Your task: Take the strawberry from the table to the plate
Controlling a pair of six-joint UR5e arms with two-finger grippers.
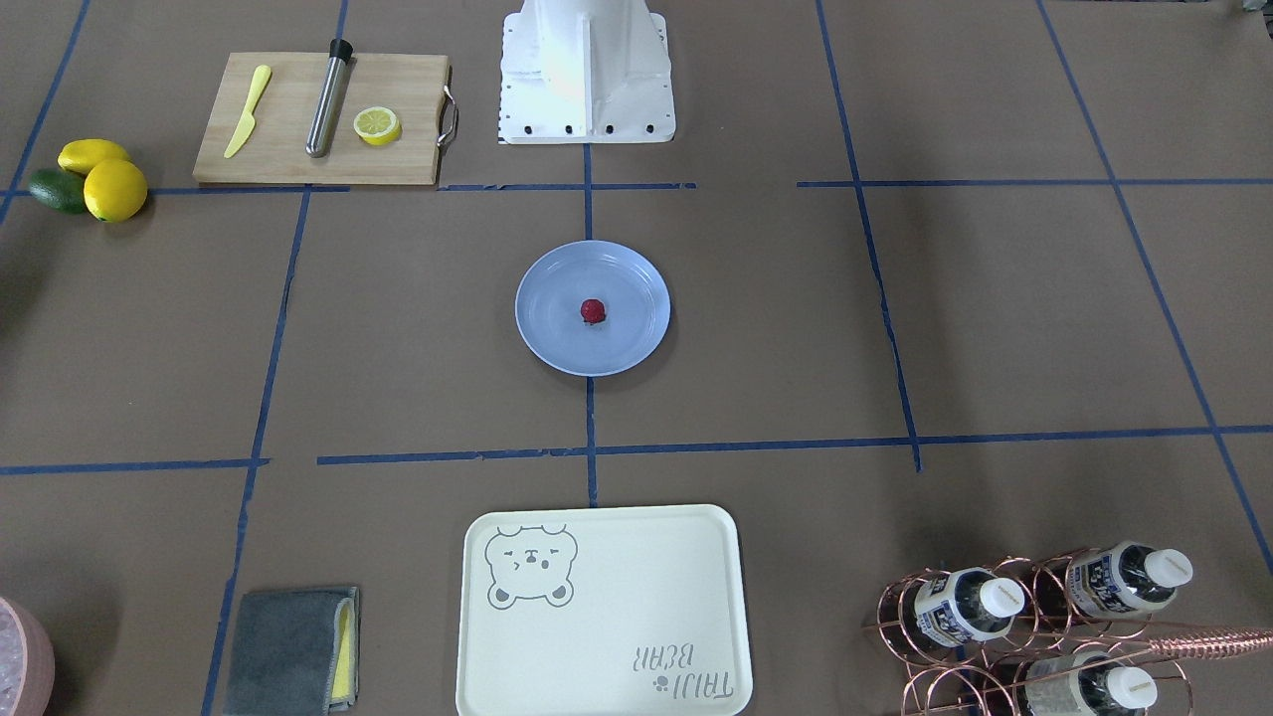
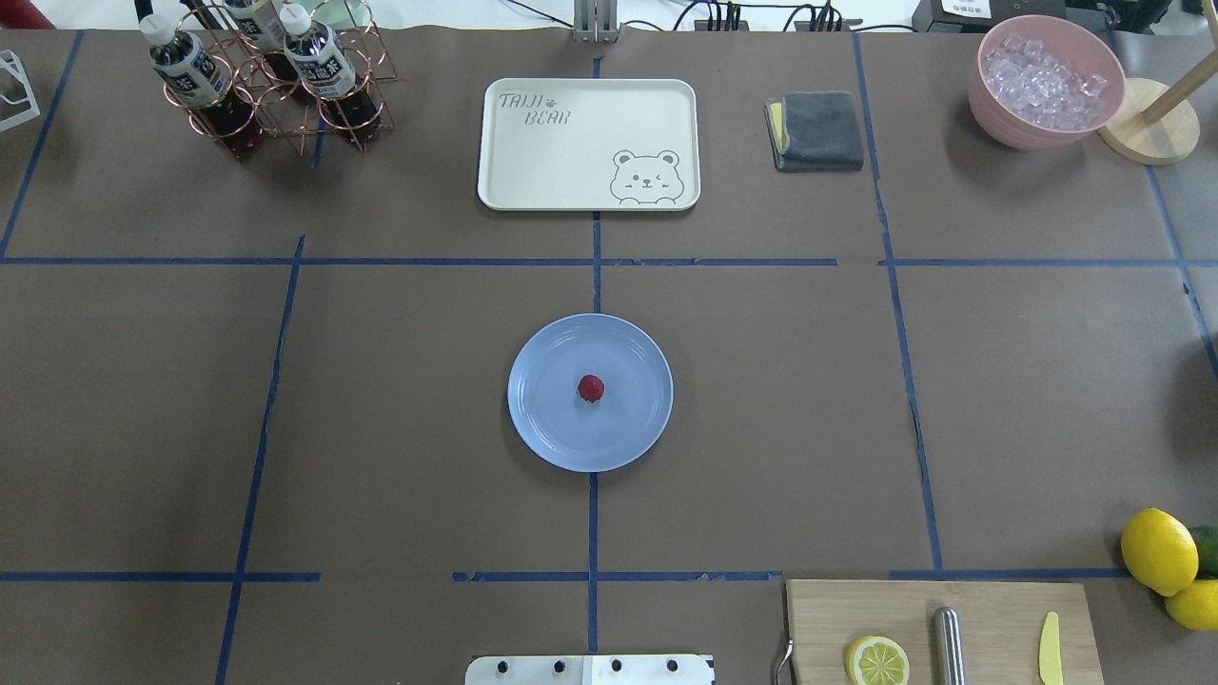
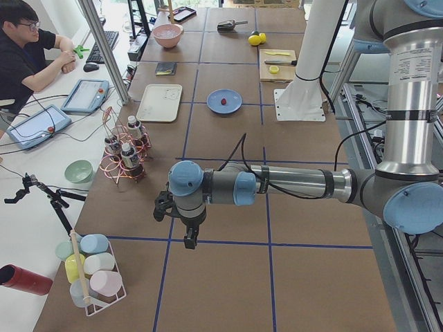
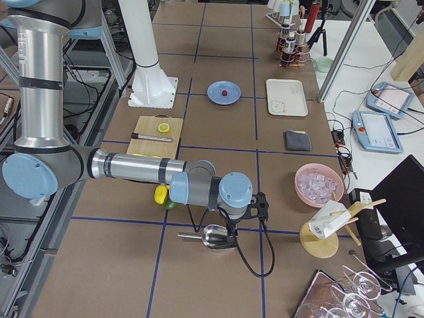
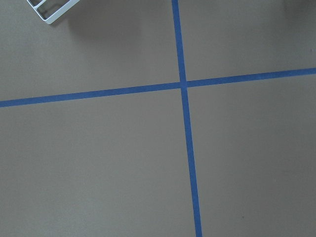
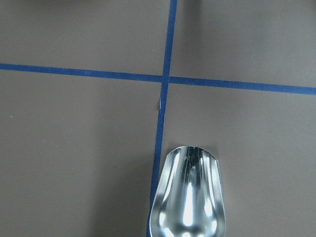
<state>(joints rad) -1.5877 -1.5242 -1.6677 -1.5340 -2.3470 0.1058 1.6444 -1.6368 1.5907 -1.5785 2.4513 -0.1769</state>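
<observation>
Table (image 2: pixel 381 428): one, brown paper under a blue tape grid, laid out before you. Plate (image 2: pixel 542 428): one, round, pale blue-grey, glossy, with a raised rim, at the table's middle over a tape line. Strawberry (image 2: pixel 591 388): one, tiny, dark red, roundish, lying on the plate at about its centre; its green tip is too small for you to make out. Left gripper (image 3: pixel 188 237): hangs over bare table well apart from the plate, and you see it only from the side, so whether its jaws are apart or together cannot be told. Its wrist camera gives you only tape lines and a white frame corner (image 5: pixel 52 10). Right gripper (image 4: pixel 232 224): over the table by a metal scoop (image 6: pixel 190 197), its jaws equally impossible to judge. The wrist view's lower edge cuts the scoop off. Your counts: one cream tray (image 2: pixel 588 143) with a bear drawing. One cutting board (image 1: pixel 318 149) bearing one yellow knife (image 1: pixel 247 111), one metal tube (image 1: pixel 328 97) and one lemon half (image 1: pixel 377 125). One pink bowl (image 2: pixel 994 114) of ice. One grey cloth (image 2: pixel 818 131). Three bottles (image 2: pixel 319 59) in one copper wire rack (image 2: pixel 276 114). Two whole lemons (image 1: pixel 115 189) touching one green fruit (image 1: pixel 55 189).
</observation>
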